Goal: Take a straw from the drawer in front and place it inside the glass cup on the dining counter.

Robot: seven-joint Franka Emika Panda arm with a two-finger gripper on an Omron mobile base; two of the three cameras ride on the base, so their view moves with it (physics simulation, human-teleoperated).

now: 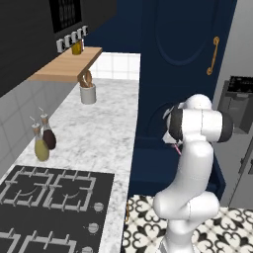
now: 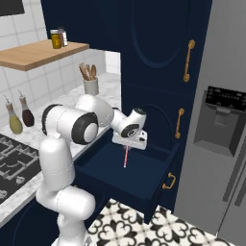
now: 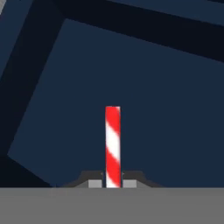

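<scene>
One straw (image 3: 112,146), one open drawer (image 2: 144,190), two oil bottles (image 1: 44,138).

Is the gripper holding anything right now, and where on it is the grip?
Yes. The gripper is shut on the straw, pinching it near one end; the rest hangs down over the open drawer.

A red-and-white striped straw (image 3: 112,146) hangs below the pincer (image 2: 128,144) over a dark navy drawer (image 2: 144,190), beside a black-and-white patterned floor (image 2: 144,228).
</scene>
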